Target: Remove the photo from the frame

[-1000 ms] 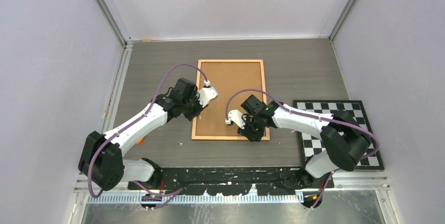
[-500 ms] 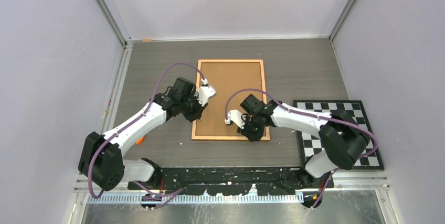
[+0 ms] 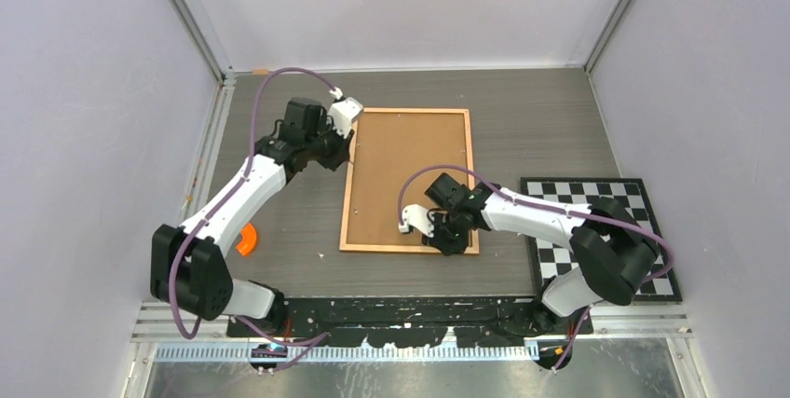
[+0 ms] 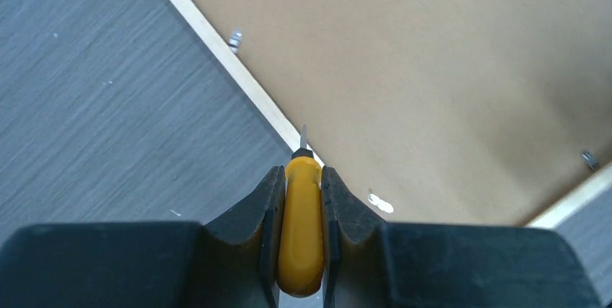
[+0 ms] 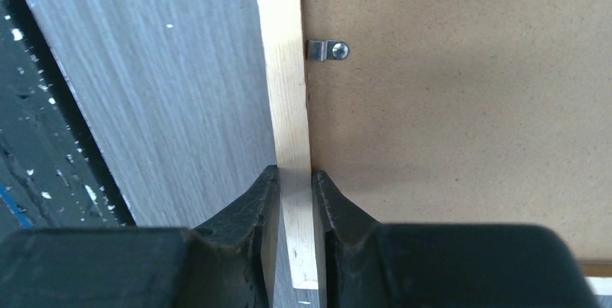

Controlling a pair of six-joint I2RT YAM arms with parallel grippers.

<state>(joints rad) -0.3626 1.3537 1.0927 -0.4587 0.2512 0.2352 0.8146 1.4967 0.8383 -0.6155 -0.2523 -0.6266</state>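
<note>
The frame (image 3: 405,174) lies face down in the middle of the table (image 3: 540,128), with the brown board (image 4: 433,70) up, so the photo is hidden under it. The right gripper (image 5: 294,174) is clamped on the wooden border (image 5: 289,106) on the side toward the table's near edge. The left gripper (image 4: 299,171) is closed on a yellow screwdriver (image 4: 302,229). Its blade (image 4: 303,135) hangs over the border on the side toward the table's far left corner.

I think the step is to free the metal tabs (image 4: 234,36). The blade should slide flat under one tab and turn it off the board gently, without gouging. The right grip must be firm, or the frame may slide.
</note>
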